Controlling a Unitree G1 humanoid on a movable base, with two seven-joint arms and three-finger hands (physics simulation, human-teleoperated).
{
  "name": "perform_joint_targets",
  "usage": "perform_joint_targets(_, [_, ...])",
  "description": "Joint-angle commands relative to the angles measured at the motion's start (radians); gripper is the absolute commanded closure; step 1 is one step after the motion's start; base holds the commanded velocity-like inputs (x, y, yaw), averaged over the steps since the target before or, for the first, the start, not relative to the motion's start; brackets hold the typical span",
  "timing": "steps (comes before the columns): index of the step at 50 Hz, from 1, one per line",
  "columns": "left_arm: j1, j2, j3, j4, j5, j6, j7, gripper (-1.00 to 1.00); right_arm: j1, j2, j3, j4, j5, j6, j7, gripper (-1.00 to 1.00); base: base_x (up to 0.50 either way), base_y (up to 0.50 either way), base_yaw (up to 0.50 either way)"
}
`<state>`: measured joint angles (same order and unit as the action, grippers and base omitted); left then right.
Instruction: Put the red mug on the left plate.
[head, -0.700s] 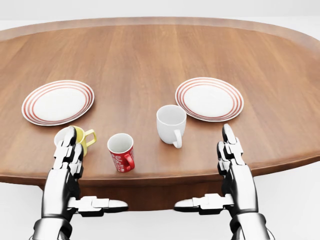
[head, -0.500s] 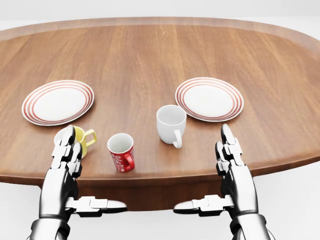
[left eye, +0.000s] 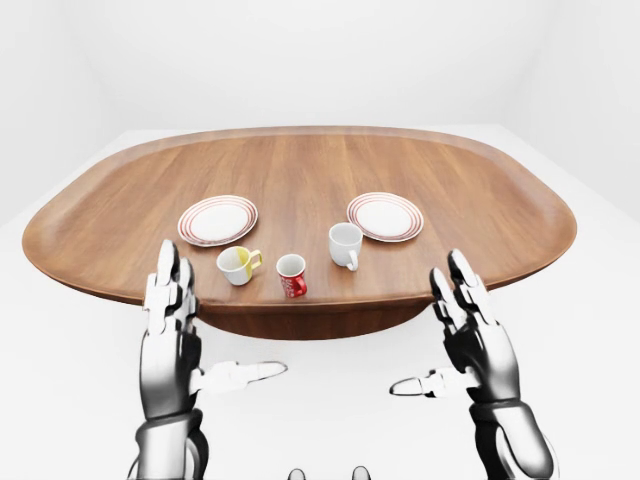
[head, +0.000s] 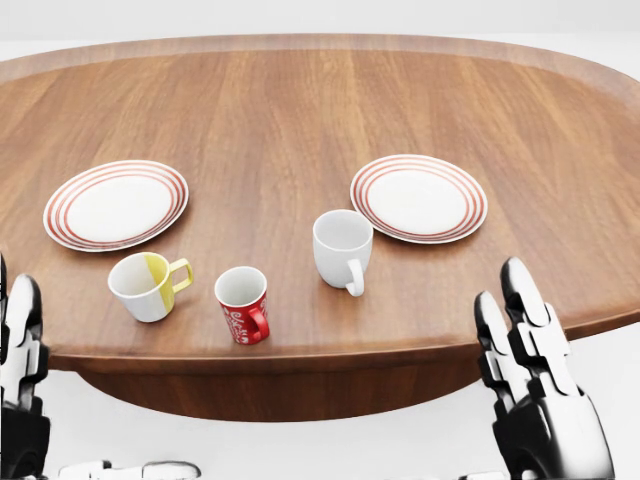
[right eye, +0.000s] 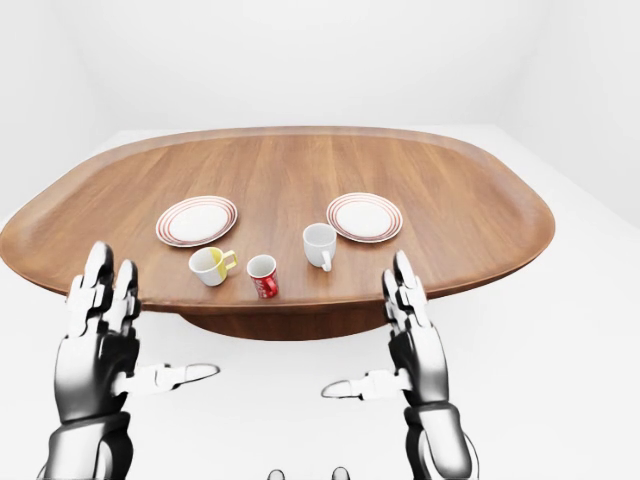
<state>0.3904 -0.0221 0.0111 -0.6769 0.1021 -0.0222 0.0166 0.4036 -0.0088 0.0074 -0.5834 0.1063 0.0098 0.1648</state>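
Observation:
The red mug (head: 242, 303) stands upright near the bottom edge of the wooden table (head: 300, 110), handle turned toward the lower right. The left plate (head: 116, 205), white with red rings, lies bare above and to the left of it. Both hands hover off the table, below its near edge. My left hand (left eye: 203, 333) is open, fingers pointing up and thumb out to the right, left of the mug. My right hand (left eye: 428, 330) is open as well, well to the right of the mug. Neither hand touches anything.
A yellow-and-white mug (head: 146, 285) stands just left of the red mug, between it and the left plate. A white mug (head: 342, 248) stands to the upper right, and a second ringed plate (head: 418, 197) lies beyond that.
In the head view both hands have moved outward and lower: the left to the picture's left edge, the right further right. Mugs and plates are where they were.

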Motion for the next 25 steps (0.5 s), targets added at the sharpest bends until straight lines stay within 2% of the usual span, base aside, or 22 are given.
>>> perform_joint_targets(1, [0.278, -0.069, 0.050, -0.336, 0.010, -0.065, -0.035, -1.00, 0.224, 0.043, -0.068, -0.266, 0.073, -0.038, 0.106, -1.00, 0.00, 0.00, 0.00])
perform_joint_targets(4, [0.237, -0.091, 0.069, -0.302, 0.006, -0.065, -0.056, -1.00, 0.198, 0.058, -0.058, -0.255, 0.040, -0.019, 0.106, -1.00, 0.00, 0.00, 0.00])
perform_joint_targets(9, [0.227, -0.101, 0.068, -0.297, 0.016, -0.065, -0.066, -1.00, 0.195, 0.061, -0.060, -0.250, 0.036, -0.023, 0.109, -1.00, 0.00, 0.00, 0.00])
perform_joint_targets(25, [0.217, -0.087, 0.047, -0.288, 0.031, -0.065, -0.057, -1.00, 0.182, 0.050, -0.041, -0.240, 0.017, -0.020, 0.095, -1.00, 0.00, 0.00, 0.00])
